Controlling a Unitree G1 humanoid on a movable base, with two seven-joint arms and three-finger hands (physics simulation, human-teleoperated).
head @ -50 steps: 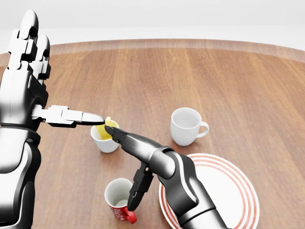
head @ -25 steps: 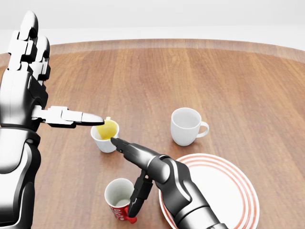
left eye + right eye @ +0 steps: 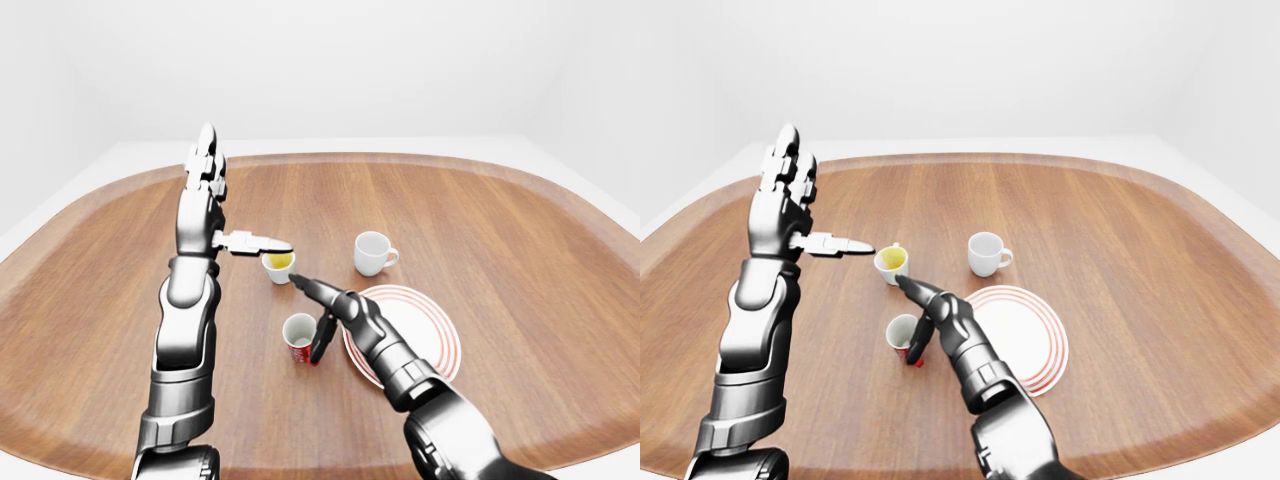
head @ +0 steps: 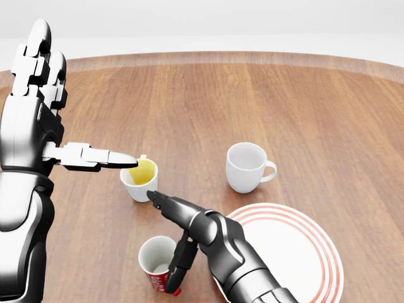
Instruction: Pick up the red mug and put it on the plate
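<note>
The red mug (image 4: 155,268) has a white inside and stands upright at the bottom of the head view, left of the white plate with red rings (image 4: 307,252). My right hand (image 4: 166,243) is open. One finger points up-left toward a yellow-lined cup, and a dark finger (image 4: 179,262) hangs down against the red mug's right side, by its handle. No fingers close round the mug. My left hand (image 4: 79,101) is raised at the left and open, with one finger stretched out flat to the right.
A white cup with a yellow inside (image 4: 140,179) stands just above the red mug, under my left hand's outstretched finger. A plain white mug (image 4: 246,166) stands above the plate. All rest on a round wooden table (image 4: 284,101).
My right hand has drawn back toward the bottom of the view. Its pointing finger has come off the yellow-lined cup. The red mug and my left arm have stayed put.
</note>
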